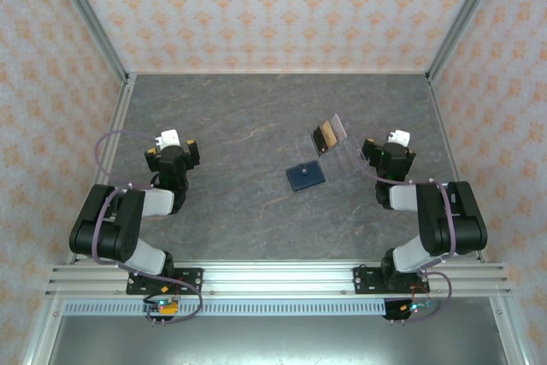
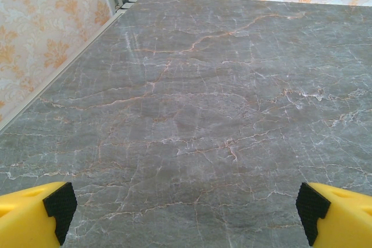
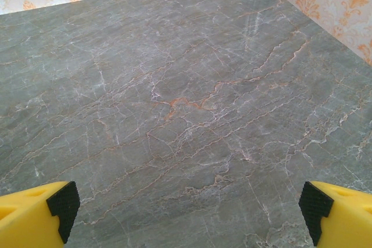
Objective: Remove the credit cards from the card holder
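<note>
The left hand (image 1: 173, 148) stands wide open over bare grey marbled worktop (image 1: 239, 117) on the left side, gripping nothing; in its wrist view the left hand (image 2: 186, 207) shows two yellow fingers, each tipped with a black pad (image 2: 58, 204), at the bottom corners with only stone between them. The right hand (image 1: 389, 150) is likewise spread open and empty on the right side, and its wrist view gives the same picture: the right hand (image 3: 189, 207) has one finger in each bottom corner, well apart, above bare worktop. One card holder (image 1: 306, 175), a small dark navy square, lies flat near the middle of the worktop, nearer the right hand than the left. Beyond it and apart from it lie three small flat things side by side: one black, one tan and one pale. Whether a see-through card lies nearby I cannot tell.
</note>
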Robot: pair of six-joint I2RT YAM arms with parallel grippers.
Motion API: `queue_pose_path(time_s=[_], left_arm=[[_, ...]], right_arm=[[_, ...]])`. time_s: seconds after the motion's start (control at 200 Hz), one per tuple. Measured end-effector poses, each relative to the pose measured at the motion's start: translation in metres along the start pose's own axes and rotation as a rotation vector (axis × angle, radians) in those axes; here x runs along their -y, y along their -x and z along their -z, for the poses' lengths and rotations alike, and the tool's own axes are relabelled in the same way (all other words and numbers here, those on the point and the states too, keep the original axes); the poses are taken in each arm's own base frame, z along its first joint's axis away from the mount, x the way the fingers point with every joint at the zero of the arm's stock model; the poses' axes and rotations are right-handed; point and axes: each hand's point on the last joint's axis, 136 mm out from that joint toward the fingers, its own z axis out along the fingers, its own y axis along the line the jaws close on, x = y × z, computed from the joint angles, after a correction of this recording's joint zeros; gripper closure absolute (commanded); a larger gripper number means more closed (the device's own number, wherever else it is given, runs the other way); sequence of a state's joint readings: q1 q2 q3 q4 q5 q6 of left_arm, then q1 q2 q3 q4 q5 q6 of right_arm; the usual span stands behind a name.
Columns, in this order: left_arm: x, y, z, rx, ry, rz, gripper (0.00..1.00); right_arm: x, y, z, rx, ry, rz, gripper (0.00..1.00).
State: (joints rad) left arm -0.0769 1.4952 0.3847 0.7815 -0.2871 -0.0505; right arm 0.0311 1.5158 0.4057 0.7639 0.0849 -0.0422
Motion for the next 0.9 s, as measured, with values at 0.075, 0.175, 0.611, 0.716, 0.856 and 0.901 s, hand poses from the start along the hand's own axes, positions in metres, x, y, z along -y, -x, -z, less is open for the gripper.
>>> queue_pose_path(time_s=[0.075, 0.175, 0.611, 0.716, 0.856, 0.901], left_arm=[[0.0, 0.0, 0.0, 0.0, 0.0, 0.0, 0.0], [0.0, 0.0, 0.0, 0.0, 0.0, 0.0, 0.0], [-0.004, 0.044, 0.011, 0.008, 0.024, 0.013, 0.0], [-0.004, 0.078, 0.018, 0.03, 0.023, 0.056, 0.0], [0.0, 0.106, 0.028, -0.009, -0.005, 0.137, 0.0], [0.004, 0.113, 0.031, -0.034, -0.024, 0.158, 0.0]], right_arm=[[0.0, 0.0, 0.0, 0.0, 0.0, 0.0, 0.01], [0.0, 0.0, 0.0, 0.0, 0.0, 0.0, 0.01], [0.016, 0.097, 0.052, 0.125, -0.082, -0.141, 0.01], [0.021, 0.124, 0.067, 0.118, -0.11, -0.225, 0.01], [0.018, 0.138, 0.08, 0.023, -0.112, -0.303, 0.01], [0.014, 0.135, 0.084, -0.024, -0.096, -0.321, 0.01]])
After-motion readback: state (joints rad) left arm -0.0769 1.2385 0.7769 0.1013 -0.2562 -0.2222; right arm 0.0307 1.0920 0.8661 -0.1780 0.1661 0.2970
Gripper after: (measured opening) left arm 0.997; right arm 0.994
